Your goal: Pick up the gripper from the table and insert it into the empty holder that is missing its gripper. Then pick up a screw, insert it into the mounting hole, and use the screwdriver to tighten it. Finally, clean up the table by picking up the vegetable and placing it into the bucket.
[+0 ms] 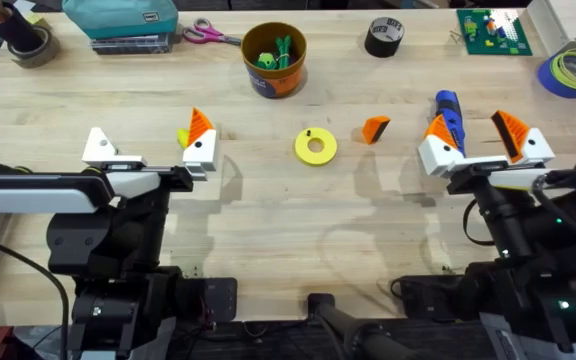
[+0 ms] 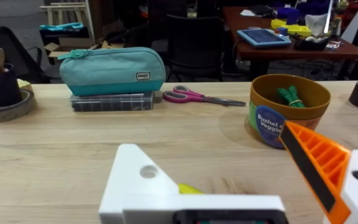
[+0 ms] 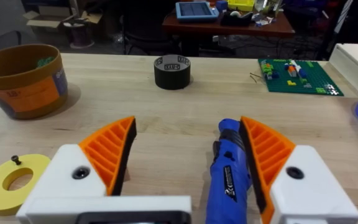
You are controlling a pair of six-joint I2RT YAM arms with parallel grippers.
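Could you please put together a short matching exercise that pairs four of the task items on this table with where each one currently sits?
Things:
1. gripper
2. screwdriver
3. vegetable
4. bucket

Places:
A. between the right gripper's open fingers
B. at the far middle of the table, near the pink scissors
C. loose on the table just right of the yellow ring
D. beside the left gripper's orange-tipped finger

Pairs: 1-C, 2-A, 3-D, 4-B
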